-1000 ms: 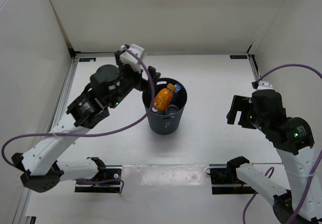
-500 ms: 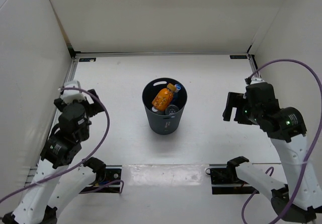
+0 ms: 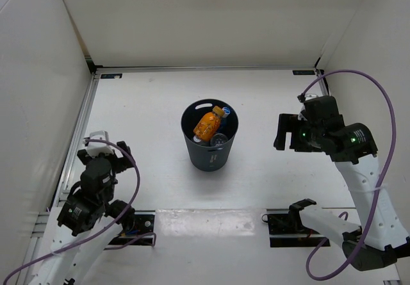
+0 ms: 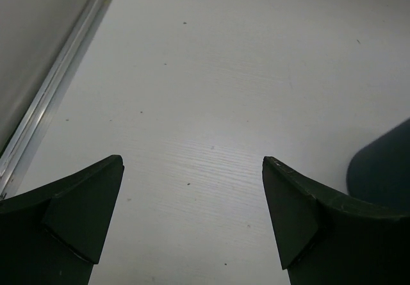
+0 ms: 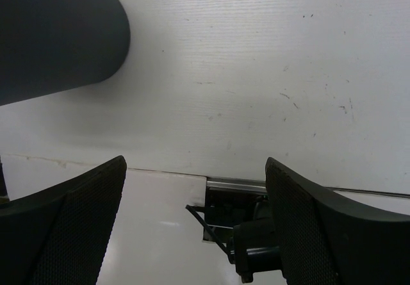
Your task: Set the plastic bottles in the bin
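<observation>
Plastic bottles (image 3: 212, 130) lie inside the round dark grey plastic bin (image 3: 209, 159) at the middle of the white table (image 3: 269, 99). The short orange bottle (image 3: 206, 125) slants on top, with a clear bottle (image 3: 220, 139) just beside it; how many lie beneath cannot be told. The left gripper (image 4: 192, 170) hovers at the near left, jaws wide and empty. The right gripper (image 5: 195, 170), equally wide and empty, hangs right of the bin.

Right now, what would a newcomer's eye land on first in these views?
The dark bin in the middle of the table, with an orange bottle lying on top of clear bottles inside it. Both arms sit away from it, jaws open and empty: the left gripper near the front left corner, the right gripper off to the bin's right.
</observation>
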Controlling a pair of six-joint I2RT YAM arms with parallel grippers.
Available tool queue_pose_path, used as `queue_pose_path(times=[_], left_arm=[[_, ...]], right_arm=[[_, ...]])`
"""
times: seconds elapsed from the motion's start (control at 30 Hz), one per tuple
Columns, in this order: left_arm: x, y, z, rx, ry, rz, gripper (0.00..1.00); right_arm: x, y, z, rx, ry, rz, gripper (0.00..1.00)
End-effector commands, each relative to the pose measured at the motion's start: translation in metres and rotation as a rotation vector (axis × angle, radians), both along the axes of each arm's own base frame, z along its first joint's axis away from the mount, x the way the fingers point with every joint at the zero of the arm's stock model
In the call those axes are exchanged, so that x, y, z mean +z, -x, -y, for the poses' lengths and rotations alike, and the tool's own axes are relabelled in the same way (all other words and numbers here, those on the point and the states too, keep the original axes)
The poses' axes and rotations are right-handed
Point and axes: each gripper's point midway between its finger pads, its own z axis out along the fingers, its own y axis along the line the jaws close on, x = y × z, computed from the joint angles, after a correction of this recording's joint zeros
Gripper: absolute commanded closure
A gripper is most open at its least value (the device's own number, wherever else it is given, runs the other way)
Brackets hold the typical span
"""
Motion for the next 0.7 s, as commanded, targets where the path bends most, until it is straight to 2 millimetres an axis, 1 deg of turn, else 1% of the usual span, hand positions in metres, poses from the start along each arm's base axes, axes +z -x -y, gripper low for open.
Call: queue_pose_path(times=[0.0,0.03,0.1,0.13,0.17,0.23,0.3,0.33,0.5,0.53,0.6,0.63,0.67], left_arm=[[-0.007,-0.006,0.024,-0.160,-0.044,-0.036,0.00],[-0.010,-0.006,0.031,-0.195,-0.032,-0.050,0.00],[-0.015,-0.009,0.036,-0.215,-0.047,-0.088,0.00],[-0.016,-0.010,0.039,-0.224,-0.044,-0.095,0.00],[-0.010,-0.010,0.041,-0.232,-0.035,-0.090,0.00],[-0.014,-0.013,0.047,-0.256,-0.040,-0.129,0.00],[-0.009,-0.014,0.056,-0.326,-0.069,-0.139,0.00],[-0.012,-0.015,0.056,-0.325,-0.073,-0.157,0.00],[-0.006,-0.018,0.054,-0.337,-0.118,-0.136,0.00],[-0.001,-0.018,0.053,-0.331,-0.114,-0.108,0.00],[-0.001,-0.020,0.045,-0.272,-0.101,-0.077,0.00],[0.004,-0.022,0.041,-0.235,-0.089,-0.049,0.00],[-0.001,-0.022,0.039,-0.224,-0.089,-0.043,0.00]], right_arm=[[0.006,-0.006,0.008,-0.031,0.021,0.056,0.10],[0.004,-0.005,0.009,-0.034,0.027,0.048,0.10],[0.003,-0.006,0.010,-0.037,0.030,0.051,0.10],[0.002,-0.006,0.011,-0.046,0.036,0.049,0.10],[0.001,-0.006,0.012,-0.044,0.037,0.049,0.10],[0.000,-0.008,0.020,-0.094,0.055,0.052,0.10],[-0.001,-0.007,0.025,-0.125,0.072,0.050,0.10],[-0.002,-0.007,0.027,-0.133,0.085,0.052,0.10],[0.002,-0.009,0.034,-0.180,0.094,0.075,0.10],[0.004,-0.009,0.034,-0.199,0.085,0.081,0.10],[0.004,-0.012,0.039,-0.232,0.098,0.093,0.10],[0.003,-0.013,0.039,-0.260,0.082,0.089,0.10],[0.004,-0.015,0.045,-0.293,0.100,0.099,0.10]])
